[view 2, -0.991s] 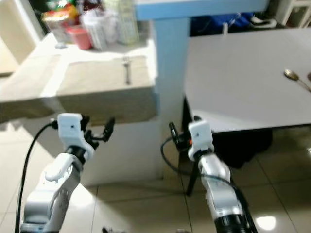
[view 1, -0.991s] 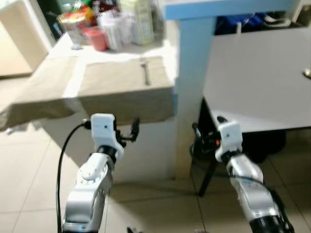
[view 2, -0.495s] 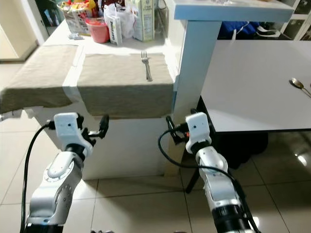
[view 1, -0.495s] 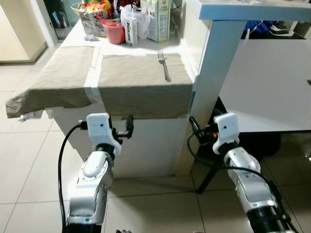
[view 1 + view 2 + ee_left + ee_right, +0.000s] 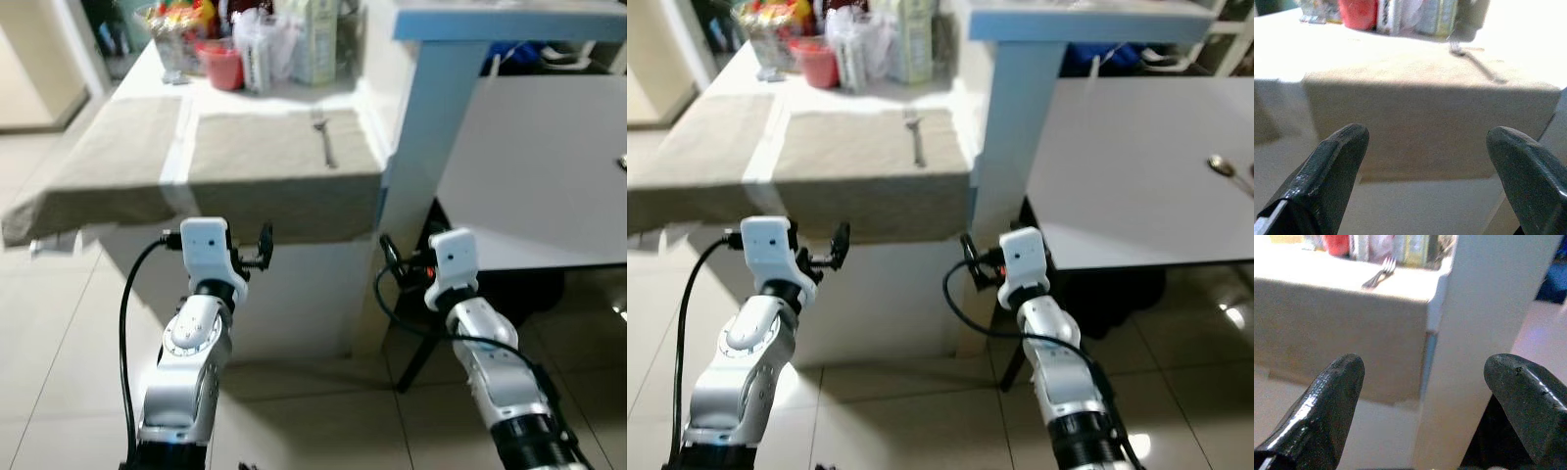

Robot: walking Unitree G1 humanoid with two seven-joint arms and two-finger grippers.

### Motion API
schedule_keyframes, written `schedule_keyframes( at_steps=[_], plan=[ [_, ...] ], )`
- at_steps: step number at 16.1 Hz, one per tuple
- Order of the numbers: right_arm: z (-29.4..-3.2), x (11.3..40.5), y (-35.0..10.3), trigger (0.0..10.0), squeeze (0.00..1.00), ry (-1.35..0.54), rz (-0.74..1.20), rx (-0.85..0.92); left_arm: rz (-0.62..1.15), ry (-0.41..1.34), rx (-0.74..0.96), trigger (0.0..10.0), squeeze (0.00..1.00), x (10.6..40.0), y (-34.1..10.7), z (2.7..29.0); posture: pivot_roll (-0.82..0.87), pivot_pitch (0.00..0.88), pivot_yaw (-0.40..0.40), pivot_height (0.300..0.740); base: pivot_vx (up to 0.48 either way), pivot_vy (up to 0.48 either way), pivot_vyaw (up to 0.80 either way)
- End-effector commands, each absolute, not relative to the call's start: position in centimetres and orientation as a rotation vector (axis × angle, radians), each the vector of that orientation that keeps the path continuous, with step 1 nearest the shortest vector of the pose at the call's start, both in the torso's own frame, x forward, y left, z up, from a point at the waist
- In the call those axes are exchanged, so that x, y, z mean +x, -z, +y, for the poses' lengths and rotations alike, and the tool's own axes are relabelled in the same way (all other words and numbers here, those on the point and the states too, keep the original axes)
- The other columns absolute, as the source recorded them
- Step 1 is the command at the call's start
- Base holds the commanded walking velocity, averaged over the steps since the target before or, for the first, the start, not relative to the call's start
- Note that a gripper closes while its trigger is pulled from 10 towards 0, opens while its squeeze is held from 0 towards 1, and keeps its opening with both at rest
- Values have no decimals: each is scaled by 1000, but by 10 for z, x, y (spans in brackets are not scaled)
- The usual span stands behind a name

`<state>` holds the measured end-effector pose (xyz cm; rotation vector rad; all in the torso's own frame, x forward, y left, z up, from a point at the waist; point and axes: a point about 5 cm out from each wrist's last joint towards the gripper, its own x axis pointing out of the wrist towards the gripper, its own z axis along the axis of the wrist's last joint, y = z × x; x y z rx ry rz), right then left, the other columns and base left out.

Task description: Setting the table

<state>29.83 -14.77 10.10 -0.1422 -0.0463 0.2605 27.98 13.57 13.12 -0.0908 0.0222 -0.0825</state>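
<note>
A silver fork point(image 5: 324, 140) lies on the right-hand beige placemat point(image 5: 265, 162), near that mat's right edge, on a white table point(image 5: 377, 98). A second beige placemat point(image 5: 118, 162) lies to its left and hangs over the table edge. My left gripper point(image 5: 263, 245) is open and empty, held low in front of the hanging mat edge. My right gripper point(image 5: 388, 257) is also open and empty, below the table corner by the white pillar point(image 5: 416, 147). Both wrist views look about level at the mat edge with the fork point(image 5: 1474, 61) beyond it.
A red cup point(image 5: 222, 67), a carton point(image 5: 313, 39) and bagged goods stand at the back of the white table. To the right is a grey table point(image 5: 529, 166) with a spoon point(image 5: 1220, 166) about halfway back. Tiled floor point(image 5: 59, 372) lies below.
The whole picture has shifted slightly and turned blurry, so the camera has moved. Both arms keep the same pose with their fingers open.
</note>
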Motion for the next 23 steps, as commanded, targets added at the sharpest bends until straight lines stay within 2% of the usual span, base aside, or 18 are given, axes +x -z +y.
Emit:
schedule_keyframes(
  at_steps=[1,7,9,13,17,20,23],
  plan=[
    [-146,301,-116,10000,0,-250,-119,-155,-12,107,-76,10000,0,281,-140,131,-187,0,46,740,409,247,0],
    [-106,307,-182,10000,0,-380,-314,-37,-26,114,-79,10000,0,280,-143,132,-170,0,49,740,405,257,0],
    [-106,308,-187,10000,0,-373,-327,-28,-33,121,-53,10000,0,280,-144,130,-166,0,52,740,309,366,0],
    [-104,316,-185,10000,0,-343,-293,-27,-31,138,-17,10000,0,282,-146,131,-165,0,67,740,437,0,0],
    [-97,335,-187,10000,0,-316,-251,-11,-31,158,-11,10000,0,284,-148,129,-159,0,81,740,0,0,0],
    [-117,362,-182,10000,0,-181,-161,-43,-36,154,-14,10000,0,284,-150,130,-148,0,81,740,0,0,0],
    [-121,367,-177,10000,0,-161,-139,-56,-39,153,-25,10000,0,283,-151,130,-140,0,78,740,169,-241,0]
  ],
)
